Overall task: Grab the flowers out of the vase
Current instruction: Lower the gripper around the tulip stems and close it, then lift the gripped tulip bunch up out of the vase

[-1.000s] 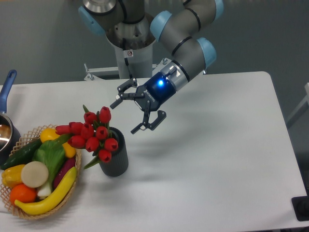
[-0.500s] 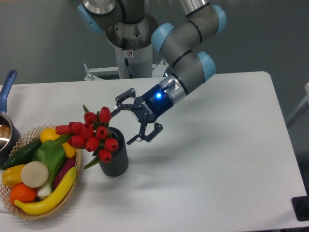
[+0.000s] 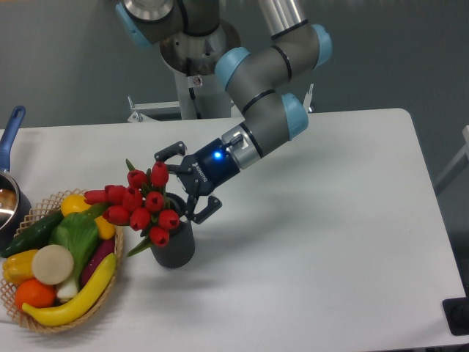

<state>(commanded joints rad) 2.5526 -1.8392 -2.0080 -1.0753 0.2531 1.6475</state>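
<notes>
The flowers, a bunch of red tulip buds with green leaves, lean left out of the vase, a short dark grey ribbed cylinder on the white table. My gripper comes in from the right, open, right at the top of the bunch. Its upper finger lies just above the topmost bud and its lower finger sits by the vase rim. The jaws stand wide apart and I see nothing held between them.
A wicker basket with banana, orange, cucumber and other produce stands at the left, touching the flowers' side. A blue-handled pot is at the far left edge. The white table stretches to the right.
The gripper has moved left and slightly down, from beside the vase to right against the bunch. It has stayed open. Flowers and vase have not moved.
</notes>
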